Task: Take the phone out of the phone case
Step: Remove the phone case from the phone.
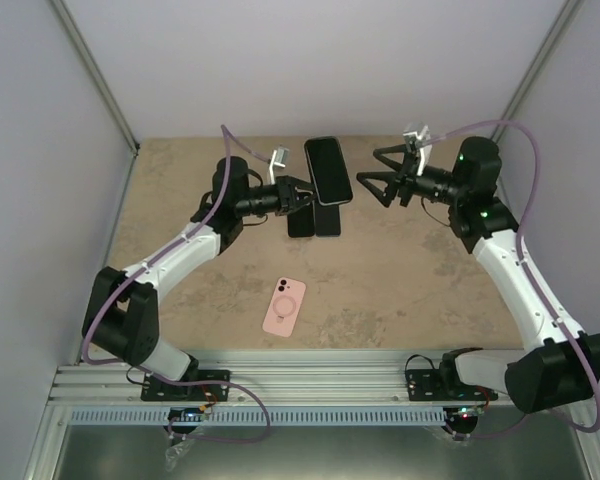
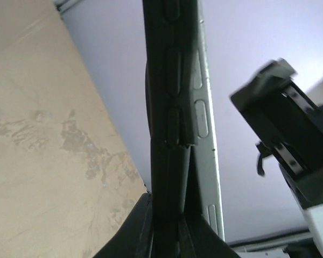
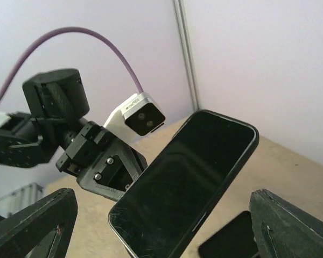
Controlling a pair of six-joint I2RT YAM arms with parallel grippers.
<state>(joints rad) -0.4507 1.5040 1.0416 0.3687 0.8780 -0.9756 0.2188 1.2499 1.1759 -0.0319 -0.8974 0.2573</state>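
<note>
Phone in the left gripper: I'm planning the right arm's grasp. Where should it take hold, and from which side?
Likely the near lower end of the phone, at its right edge, coming in from the right. The left gripper clamps the opposite edge, and the open right gripper faces its screen.

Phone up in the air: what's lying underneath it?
Under the phone, which the left hand holds up, what look like two flat black things lie on the table. The phone and hand cover their far ends, so I can't tell what they are.
</note>
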